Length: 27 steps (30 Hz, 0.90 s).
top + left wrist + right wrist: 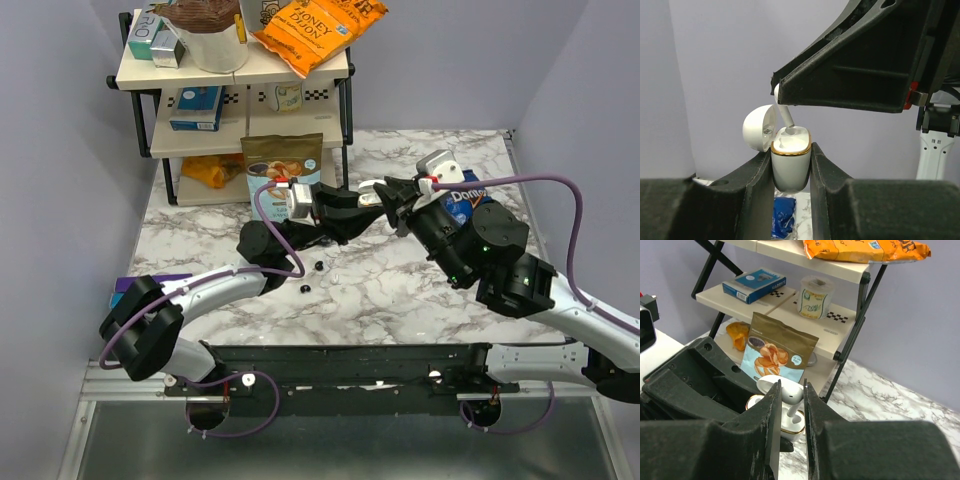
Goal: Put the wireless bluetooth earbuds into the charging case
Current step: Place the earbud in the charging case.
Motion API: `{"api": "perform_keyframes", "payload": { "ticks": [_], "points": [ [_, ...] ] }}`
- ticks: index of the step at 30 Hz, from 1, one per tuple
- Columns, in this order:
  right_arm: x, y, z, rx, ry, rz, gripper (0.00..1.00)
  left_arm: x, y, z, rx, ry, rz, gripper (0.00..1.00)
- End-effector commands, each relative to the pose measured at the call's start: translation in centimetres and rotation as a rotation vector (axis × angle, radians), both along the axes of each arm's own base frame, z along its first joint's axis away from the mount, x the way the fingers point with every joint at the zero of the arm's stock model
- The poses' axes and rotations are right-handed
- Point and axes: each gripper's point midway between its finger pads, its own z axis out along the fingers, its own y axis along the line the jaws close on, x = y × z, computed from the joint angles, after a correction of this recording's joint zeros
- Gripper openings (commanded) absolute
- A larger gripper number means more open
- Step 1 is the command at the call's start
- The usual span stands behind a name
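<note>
my left gripper (791,155) clamps the open charging case (790,172) mid-frame, my right gripper (791,390) pinches an earbud (785,117) partly in; seating remains.

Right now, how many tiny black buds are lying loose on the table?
2. One black bud lies on the marble table near its middle; the other sits just nearer the front edge. More may be hidden.

A shelf rack (230,78) is standing at the far left corner of the marble table (400,285), carrying an orange chip bag (315,30) on top and a blue box (197,108) on its middle board. A snack pouch (282,160) is standing just before it.
</note>
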Motion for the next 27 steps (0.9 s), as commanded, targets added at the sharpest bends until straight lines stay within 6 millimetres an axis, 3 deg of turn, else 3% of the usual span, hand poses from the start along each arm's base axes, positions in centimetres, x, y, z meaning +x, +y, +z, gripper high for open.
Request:
{"api": "perform_keyframes", "payload": {
  "ticks": [1, 10, 27],
  "points": [
    [-0.2, -0.6, 0.2, 0.018, -0.007, -0.015, 0.01, -3.3, 3.3, 6.1, -0.196, -0.234, 0.003, 0.00],
    [0.0, -1.0, -0.1, 0.014, -0.004, -0.035, 0.01, -3.3, 3.4, 6.3, -0.194, -0.236, 0.011, 0.00],
    [-0.6, 0.2, -1.6, -0.038, 0.021, 0.028, 0.02, -2.9, 3.3, 6.4, -0.189, -0.232, 0.024, 0.00]
  ]
}}
